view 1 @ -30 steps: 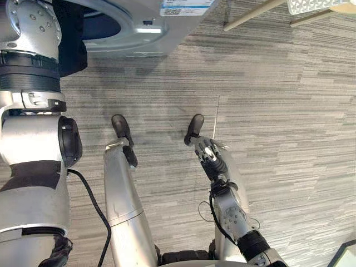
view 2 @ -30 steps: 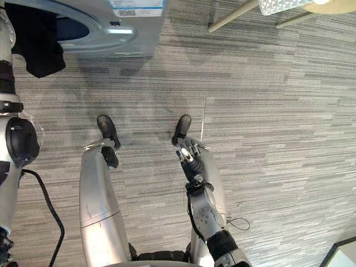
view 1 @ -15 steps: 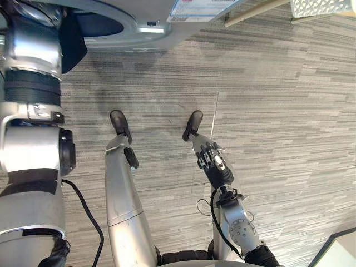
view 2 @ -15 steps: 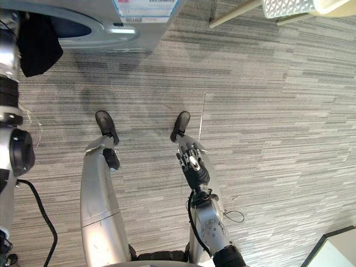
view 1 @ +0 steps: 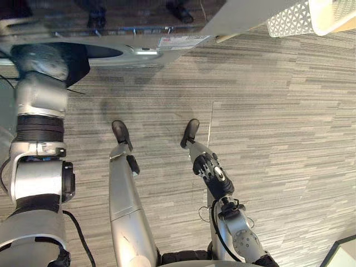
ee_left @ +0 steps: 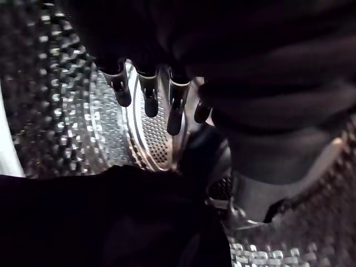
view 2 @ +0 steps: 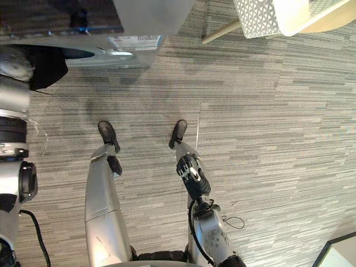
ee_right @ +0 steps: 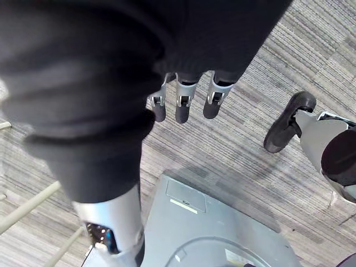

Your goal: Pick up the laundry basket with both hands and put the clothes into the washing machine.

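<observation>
1. The left hand (ee_left: 175, 103) is sitting inside the drum (ee_left: 61, 128), its fingers hanging loose and fairly straight, gripping nothing.
2. Dark cloth (ee_left: 111, 222) is lying just past those fingers in the drum. In the head views a black fold is showing at the mouth of the washer (view 1: 139, 49), right beside the left arm (whether it is draped over the rim cannot be told).
3. The right hand (view 1: 213, 172) is hanging idle low over the carpet (view 1: 278, 139), fingers straight and side by side, carrying nothing.
4. The basket (view 2: 261, 16), white and latticed, is standing at the far right, well apart from both hands and from the washer. Its inside is out of sight.
5. Progress, as a judgement:
   - Neither hand is holding the basket, and at least one dark garment is already in the washer, so loading appears well under way.
   - The left hand looks to be at the point of letting go inside the drum.
   - The cloth at the mouth probably needs pushing fully in.
   - The left arm needs bringing clear of the opening.
   - Whether more clothes are waiting in the basket cannot be told, so the task cannot be called finished from here.
</observation>
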{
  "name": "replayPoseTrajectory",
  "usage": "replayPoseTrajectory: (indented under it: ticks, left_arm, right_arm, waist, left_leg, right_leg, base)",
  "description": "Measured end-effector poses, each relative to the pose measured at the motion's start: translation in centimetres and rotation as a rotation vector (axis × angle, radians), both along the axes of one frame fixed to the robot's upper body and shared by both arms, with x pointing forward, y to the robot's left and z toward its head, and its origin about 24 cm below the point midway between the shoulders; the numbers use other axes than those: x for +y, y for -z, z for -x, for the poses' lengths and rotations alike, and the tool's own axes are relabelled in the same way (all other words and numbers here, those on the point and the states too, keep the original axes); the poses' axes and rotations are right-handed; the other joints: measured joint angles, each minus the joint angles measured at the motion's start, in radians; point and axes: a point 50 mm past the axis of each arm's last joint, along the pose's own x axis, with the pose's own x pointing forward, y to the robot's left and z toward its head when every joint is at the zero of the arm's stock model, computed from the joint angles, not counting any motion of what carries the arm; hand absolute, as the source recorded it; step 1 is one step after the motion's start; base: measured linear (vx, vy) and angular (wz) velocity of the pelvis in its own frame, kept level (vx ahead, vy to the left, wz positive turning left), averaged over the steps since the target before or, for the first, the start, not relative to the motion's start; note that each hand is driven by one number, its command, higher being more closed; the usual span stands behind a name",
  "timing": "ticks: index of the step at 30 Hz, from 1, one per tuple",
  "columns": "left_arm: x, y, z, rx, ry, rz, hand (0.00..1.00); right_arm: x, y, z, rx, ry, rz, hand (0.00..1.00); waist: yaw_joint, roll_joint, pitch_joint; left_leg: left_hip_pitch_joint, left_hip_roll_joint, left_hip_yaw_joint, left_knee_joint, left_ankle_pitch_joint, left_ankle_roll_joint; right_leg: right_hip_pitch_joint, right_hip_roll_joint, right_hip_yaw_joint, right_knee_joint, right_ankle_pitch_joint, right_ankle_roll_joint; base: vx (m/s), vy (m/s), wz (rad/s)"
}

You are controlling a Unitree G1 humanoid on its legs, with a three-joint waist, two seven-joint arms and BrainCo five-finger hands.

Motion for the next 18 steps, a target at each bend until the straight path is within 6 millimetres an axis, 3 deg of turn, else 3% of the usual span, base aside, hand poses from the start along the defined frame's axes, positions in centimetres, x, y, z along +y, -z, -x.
replayPoseTrajectory:
  ticks: [3,5,6,7,9,12,14,18]
  left_arm:
    - [0.9,2.6,1.0,-0.034,0.069,0.114,0.0]
    - [0.5,5.8,1.7,-0.052,0.08,0.179,0.0]
    - [-0.1,9.5,2.2,-0.026,0.073,0.239,0.0]
    - [-0.3,11.2,2.4,-0.004,0.072,0.274,0.0]
    - [-2.2,18.9,3.2,0.162,0.064,0.414,0.0]
    - [-5.2,26.2,5.3,0.353,0.062,0.548,0.0]
    - [-7.4,29.7,7.1,0.461,0.082,0.615,0.0]
    - [-10.6,31.9,9.5,0.531,0.171,0.669,0.0]
  right_arm:
    - [0.2,0.3,0.2,0.014,-0.019,0.013,0.0]
    - [0.1,0.4,0.2,0.022,-0.014,0.02,0.0]
    - [-0.1,0.3,0.1,0.025,-0.003,0.024,0.0]
    - [-0.1,0.3,0.0,0.022,-0.001,0.026,0.0]
    - [-0.7,0.3,-0.2,0.027,0.024,0.059,0.0]
    - [-1.7,0.1,-0.7,0.019,0.08,0.08,0.0]
    - [-2.5,0.3,-0.8,0.031,0.115,0.121,0.0]
    - [-3.0,0.9,-0.7,0.05,0.12,0.201,0.0]
  waist:
    - [0.004,0.001,0.0]
    - [0.019,0.001,0.001]
    - [0.031,0.002,0.001]
    - [0.031,0.002,0.001]
    - [0.05,0.003,0.001]
    - [0.066,0.004,0.001]
    - [0.08,0.011,0.0]
    - [0.083,0.036,-0.002]
  left_leg:
    - [0.02,0.001,0.003,0.001,0.0,0.0]
    - [0.032,0.001,0.007,0.001,0.0,0.0]
    - [0.043,0.0,0.009,0.002,0.0,0.0]
    - [0.048,-0.001,0.009,0.003,0.0,0.0]
    - [0.086,0.0,0.008,0.004,-0.003,-0.003]
    - [0.128,0.001,0.007,0.0,-0.011,-0.005]
    - [0.163,0.002,0.004,0.001,-0.016,-0.009]
    - [0.242,-0.021,0.003,-0.014,-0.017,-0.009]
  right_leg:
    - [0.02,0.006,-0.001,-0.001,0.0,0.0]
    - [0.023,0.006,0.004,0.012,-0.002,0.0]
    - [0.03,0.006,0.009,0.018,-0.012,-0.006]
    - [0.035,0.005,0.01,0.021,-0.017,-0.007]
    - [0.063,0.005,0.017,0.042,-0.036,-0.005]
    - [0.098,0.003,0.019,0.056,-0.057,0.006]
    - [0.134,0.004,0.02,0.058,-0.063,-0.003]
    - [0.212,-0.018,0.018,0.062,-0.069,0.007]
  base:
    - [0.09,0.005,-0.01]
    - [0.05,0.006,-0.01]
    - [0.03,0.0,0.03]
    - [0.04,-0.007,0.07]
    - [0.02,-0.019,0.11]
    - [-0.03,-0.022,0.1]
    - [-0.05,-0.009,0.04]
    - [-0.05,0.029,0.2]
